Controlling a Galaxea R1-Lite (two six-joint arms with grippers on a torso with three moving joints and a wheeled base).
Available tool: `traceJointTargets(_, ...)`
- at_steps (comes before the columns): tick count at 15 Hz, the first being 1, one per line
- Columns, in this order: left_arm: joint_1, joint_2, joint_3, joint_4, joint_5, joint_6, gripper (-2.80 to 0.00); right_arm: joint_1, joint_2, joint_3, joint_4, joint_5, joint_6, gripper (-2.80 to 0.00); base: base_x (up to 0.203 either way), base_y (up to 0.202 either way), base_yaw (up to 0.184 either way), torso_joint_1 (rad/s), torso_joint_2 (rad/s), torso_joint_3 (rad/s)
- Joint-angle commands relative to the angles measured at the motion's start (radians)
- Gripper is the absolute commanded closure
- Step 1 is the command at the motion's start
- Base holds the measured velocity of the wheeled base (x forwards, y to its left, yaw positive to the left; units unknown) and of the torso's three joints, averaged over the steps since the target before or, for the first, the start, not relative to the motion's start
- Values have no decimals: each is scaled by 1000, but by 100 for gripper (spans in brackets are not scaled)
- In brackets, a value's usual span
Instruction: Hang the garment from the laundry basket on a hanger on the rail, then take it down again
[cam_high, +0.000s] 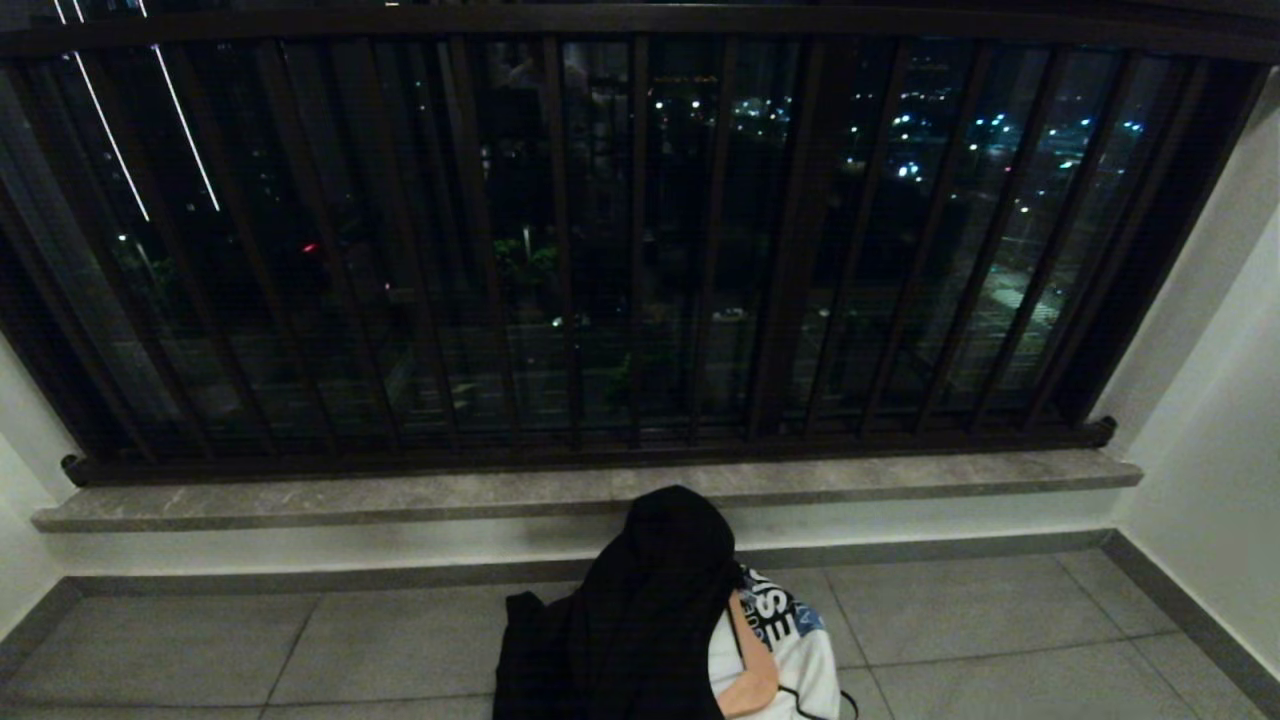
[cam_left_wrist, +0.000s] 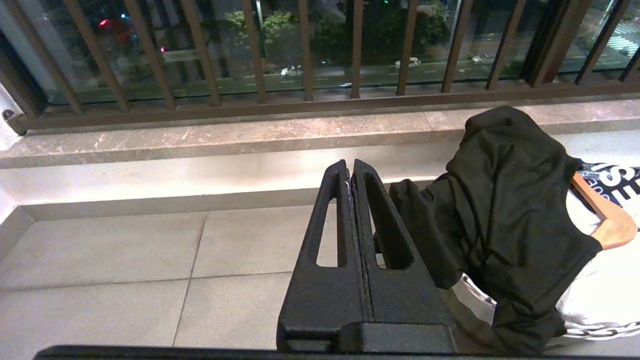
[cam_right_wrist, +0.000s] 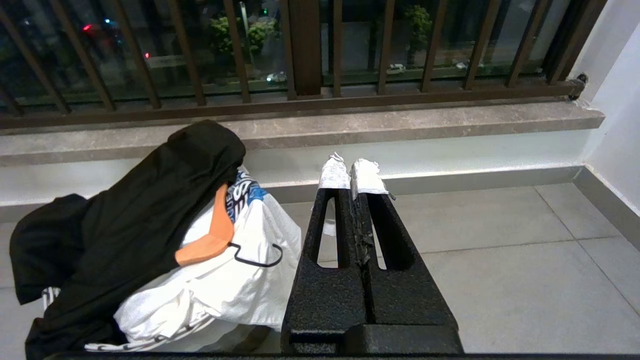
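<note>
A black garment (cam_high: 640, 610) lies heaped over a white printed garment (cam_high: 795, 655) on the floor under the window. A wooden hanger (cam_right_wrist: 210, 245) with a black hook rests between them. The laundry basket shows only as a pale rim (cam_left_wrist: 473, 290) under the clothes. The rail is out of view. My left gripper (cam_left_wrist: 351, 165) is shut and empty, hovering left of the heap. My right gripper (cam_right_wrist: 352, 167) has white-wrapped tips and is shut and empty to the right of the heap. Neither arm appears in the head view.
Dark brown window-guard bars (cam_high: 640, 250) fill the wall ahead, above a grey stone sill (cam_high: 400, 495). A white wall (cam_high: 1210, 430) closes in the right side. Grey floor tiles (cam_high: 200, 650) spread to either side of the heap.
</note>
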Motion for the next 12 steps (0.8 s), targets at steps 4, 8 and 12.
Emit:
traceJointTargets(4,0,0,0,-1,0,0,0,0,1,0,0,0,0,0,0,0,0,0,0,0)
traceJointTargets(8,0,0,0,-1,0,-1,0,0,1,0,0,0,0,0,0,0,0,0,0,0)
traceJointTargets(12,0,0,0,-1,0,0,0,0,1,0,0,0,0,0,0,0,0,0,0,0)
